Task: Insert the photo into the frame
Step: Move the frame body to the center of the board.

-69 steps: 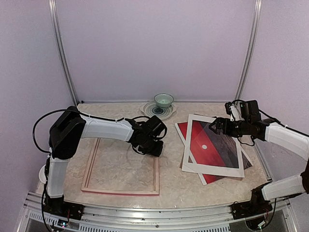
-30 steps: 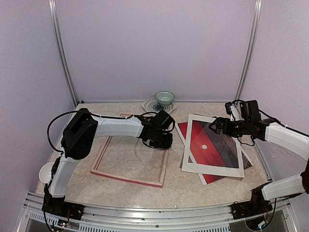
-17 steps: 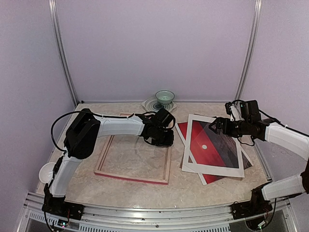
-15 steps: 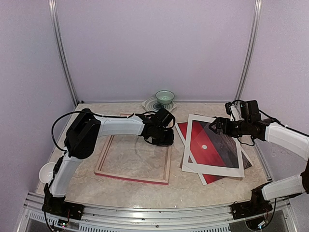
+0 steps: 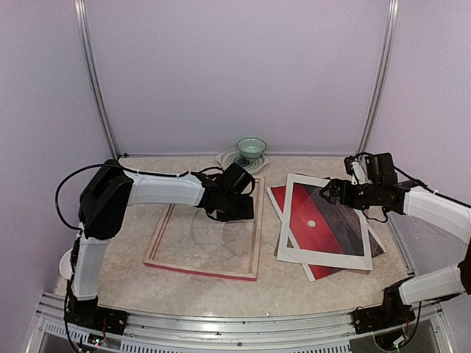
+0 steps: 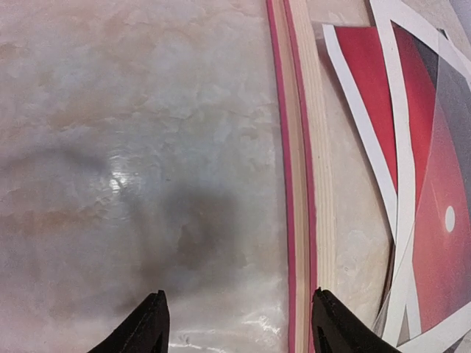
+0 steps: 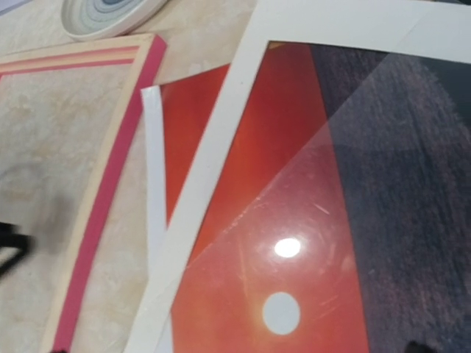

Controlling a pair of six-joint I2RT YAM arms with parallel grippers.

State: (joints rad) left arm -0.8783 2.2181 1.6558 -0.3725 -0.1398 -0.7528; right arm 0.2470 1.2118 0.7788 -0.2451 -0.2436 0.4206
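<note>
Left wrist: frame (image 6: 300, 184) rail just beside parted left end effector (image 6: 241, 320).

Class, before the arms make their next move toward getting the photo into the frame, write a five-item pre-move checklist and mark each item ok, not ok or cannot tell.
1. The frame lies flat, pale back up, ungripped: ok.
2. The left gripper is open and empty: ok.
3. The left gripper is clear of the frame: not ok, it hangs over the rail nearest the photo.
4. The photo is free to lift: not ok, the white mat lies on it.
5. The right gripper is open above the mat: ok.
</note>
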